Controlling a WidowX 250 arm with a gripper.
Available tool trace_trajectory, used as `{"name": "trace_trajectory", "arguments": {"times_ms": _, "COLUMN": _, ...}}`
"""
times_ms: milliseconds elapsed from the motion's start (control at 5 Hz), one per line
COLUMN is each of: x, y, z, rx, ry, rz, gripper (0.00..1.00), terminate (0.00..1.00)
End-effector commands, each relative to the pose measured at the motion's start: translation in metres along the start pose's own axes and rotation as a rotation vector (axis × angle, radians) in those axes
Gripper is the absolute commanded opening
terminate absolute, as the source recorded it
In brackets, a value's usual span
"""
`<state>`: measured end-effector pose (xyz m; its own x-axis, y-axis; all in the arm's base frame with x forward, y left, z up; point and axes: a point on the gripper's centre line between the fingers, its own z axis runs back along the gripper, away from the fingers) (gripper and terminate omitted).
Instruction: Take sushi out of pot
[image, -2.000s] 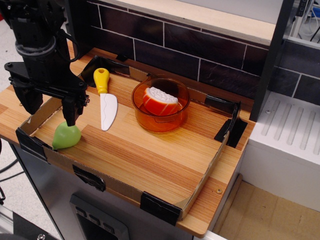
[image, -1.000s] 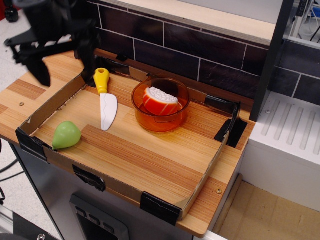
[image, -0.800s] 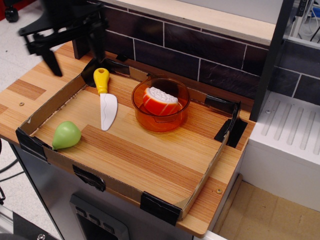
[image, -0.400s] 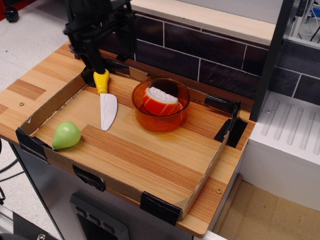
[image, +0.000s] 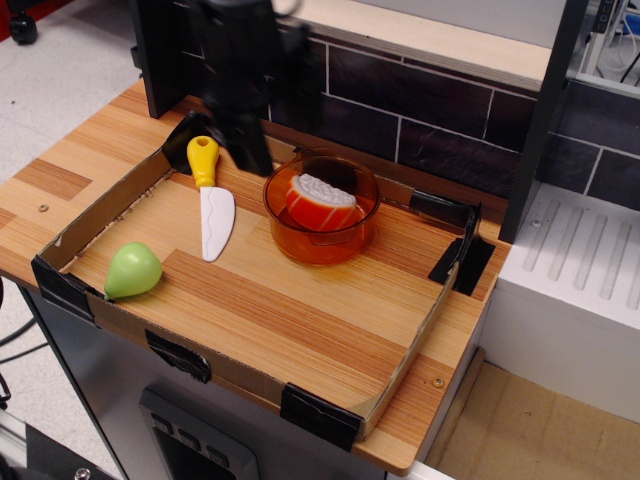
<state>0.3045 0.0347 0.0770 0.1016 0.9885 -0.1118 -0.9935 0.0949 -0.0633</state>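
Observation:
The sushi (image: 318, 203), orange-red with a white bumpy rice face, lies inside the translucent orange pot (image: 322, 247) at the back middle of the cardboard tray. My gripper (image: 276, 138) is dark and motion-blurred. It hangs above the tray's back edge, just left of the pot and above the knife handle. Its fingers (image: 247, 148) look spread apart and hold nothing. It does not touch the pot or the sushi.
A toy knife (image: 213, 218) with a yellow handle lies left of the pot. A green pear-shaped toy (image: 132, 270) sits at the tray's front left. The cardboard tray (image: 405, 350) has low walls with black tape corners. A dark tiled wall runs behind; a black post (image: 545, 110) and white rack (image: 585, 260) stand to the right.
My gripper lifted off the green toy at the front left and swept up and right along the back, ending beside the pot. The sushi, pot, knife and green toy have not moved.

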Motion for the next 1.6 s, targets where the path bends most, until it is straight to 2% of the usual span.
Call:
{"name": "trace_trajectory", "arguments": {"times_ms": 0, "x": -0.013, "y": -0.005, "z": -0.018, "rx": 0.003, "ry": 0.014, "rz": -0.005, "gripper": 1.0, "terminate": 0.0}}
{"name": "trace_trajectory", "arguments": {"times_ms": 400, "x": -0.004, "y": -0.008, "z": -0.025, "rx": -0.034, "ry": -0.027, "rz": 0.002, "gripper": 1.0, "terminate": 0.0}}
{"name": "trace_trajectory", "arguments": {"times_ms": 1000, "x": 0.012, "y": -0.022, "z": -0.047, "rx": 0.018, "ry": -0.056, "rz": 0.039, "gripper": 1.0, "terminate": 0.0}}
{"name": "trace_trajectory", "arguments": {"times_ms": 1200, "x": 0.013, "y": -0.02, "z": -0.05, "rx": 0.025, "ry": -0.065, "rz": 0.027, "gripper": 0.0, "terminate": 0.0}}
{"name": "trace_trajectory", "arguments": {"times_ms": 1400, "x": 0.014, "y": -0.019, "z": -0.047, "rx": 0.009, "ry": -0.067, "rz": 0.008, "gripper": 0.0, "terminate": 0.0}}
